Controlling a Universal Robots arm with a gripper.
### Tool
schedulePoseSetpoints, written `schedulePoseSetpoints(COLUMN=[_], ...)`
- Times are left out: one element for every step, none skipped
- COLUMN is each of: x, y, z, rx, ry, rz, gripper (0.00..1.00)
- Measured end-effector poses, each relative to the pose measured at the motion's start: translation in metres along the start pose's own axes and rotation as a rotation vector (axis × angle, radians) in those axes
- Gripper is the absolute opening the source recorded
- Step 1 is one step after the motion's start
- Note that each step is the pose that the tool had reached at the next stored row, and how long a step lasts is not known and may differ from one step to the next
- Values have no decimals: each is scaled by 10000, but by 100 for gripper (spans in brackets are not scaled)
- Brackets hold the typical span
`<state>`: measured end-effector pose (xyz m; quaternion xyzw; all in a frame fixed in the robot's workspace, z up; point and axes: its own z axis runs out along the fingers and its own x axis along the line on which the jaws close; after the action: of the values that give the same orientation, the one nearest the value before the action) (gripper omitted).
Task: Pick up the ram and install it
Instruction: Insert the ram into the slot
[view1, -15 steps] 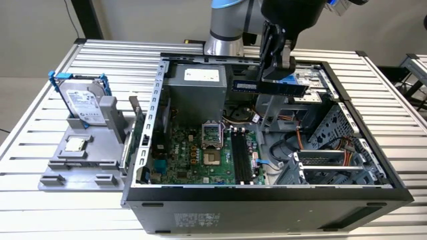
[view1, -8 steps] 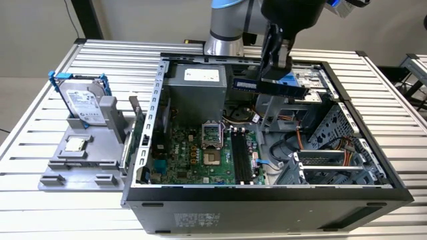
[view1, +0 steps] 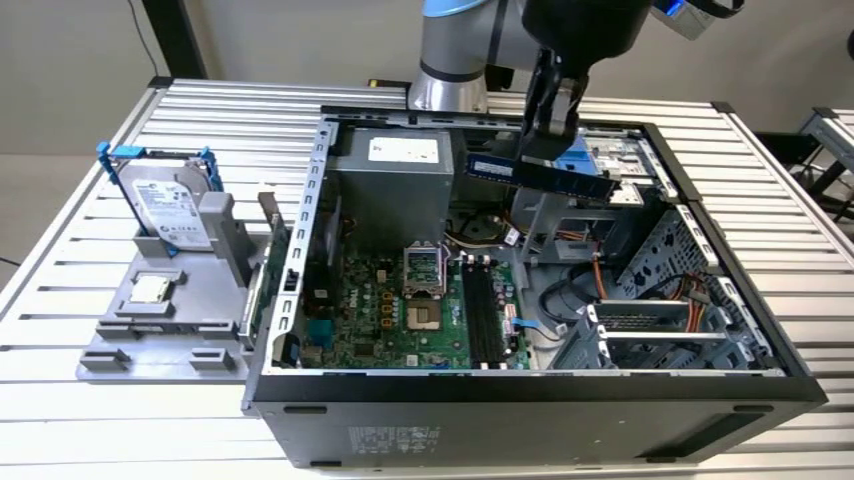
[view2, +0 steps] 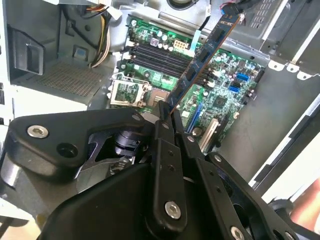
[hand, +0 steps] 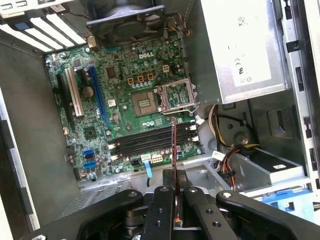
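Note:
My gripper (view1: 546, 140) hangs over the rear part of the open computer case (view1: 534, 385), shut on the ram (view1: 541, 176), a long dark stick held level above the case. In the second wrist view the ram (view2: 205, 57) runs out from the gripper (view2: 170, 114) and slants across the green motherboard (view2: 220, 75). In the first wrist view the ram (hand: 173, 145) appears edge-on in front of the gripper (hand: 175, 176), crossing the black memory slots (hand: 150, 141). These slots (view1: 483, 312) lie well below the ram, apart from it.
A silver hard drive in a blue frame (view1: 167, 200) stands on a grey fixture (view1: 154, 330) at the exterior view's left. Inside the case are the power supply (view1: 394, 170), the CPU socket (view1: 424, 265), cables (view1: 587, 290) and a drive cage (view1: 654, 325).

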<state>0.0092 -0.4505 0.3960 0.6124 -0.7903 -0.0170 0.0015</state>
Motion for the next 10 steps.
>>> schedulePoseSetpoints(x=[0, 0, 0, 0, 0, 0, 0, 0, 0, 0], y=[0, 0, 0, 0, 0, 0, 0, 0, 0, 0], z=[0, 0, 0, 0, 0, 0, 0, 0, 0, 0], rx=[0, 0, 0, 0, 0, 1, 2, 3, 4, 6], ry=[0, 0, -1, -1, -1, -2, -3, -4, -7, -10], rz=[2, 4, 6, 8, 11, 31, 73, 145, 243, 355], gripper=[0, 0, 0, 0, 0, 0, 0, 0, 0, 0])
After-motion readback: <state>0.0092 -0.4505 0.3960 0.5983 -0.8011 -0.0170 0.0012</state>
